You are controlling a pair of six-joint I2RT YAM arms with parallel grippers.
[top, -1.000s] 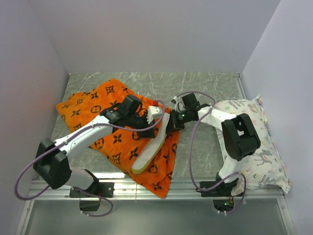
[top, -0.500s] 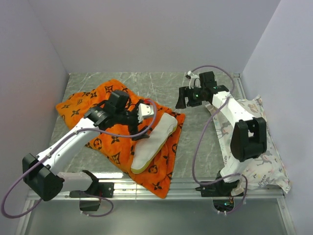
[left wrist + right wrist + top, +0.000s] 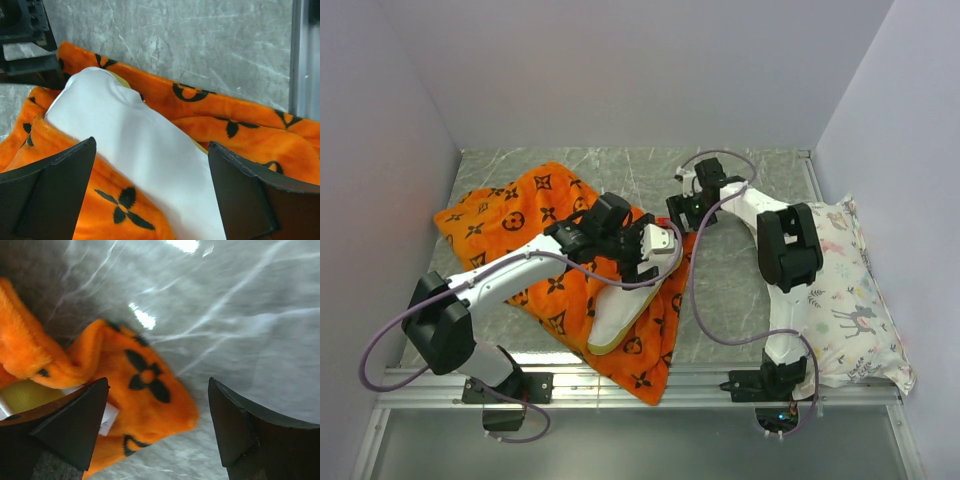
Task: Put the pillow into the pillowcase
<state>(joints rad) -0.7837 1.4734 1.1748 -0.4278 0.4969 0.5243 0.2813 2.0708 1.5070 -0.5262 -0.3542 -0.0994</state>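
Observation:
The orange pillowcase lies spread on the left half of the table. The white pillow, with its yellow band, sticks out of the case's right side toward the near edge. My left gripper hovers open over the pillow's far end. In the left wrist view the pillow and the pillowcase lie below the left gripper, and nothing is held. My right gripper stands open at the case's far right corner. In the right wrist view that pillowcase corner lies between the spread jaws of the right gripper.
A white pillow printed with deer and plants lies along the right wall. Grey marbled tabletop shows between it and the case. A metal rail runs along the near edge. Walls close in on the left, back and right.
Both grippers have gone from shut to open. The right arm swung toward the back and returned to the case's corner. The left gripper pulled back left, then moved right over the pillow's end.

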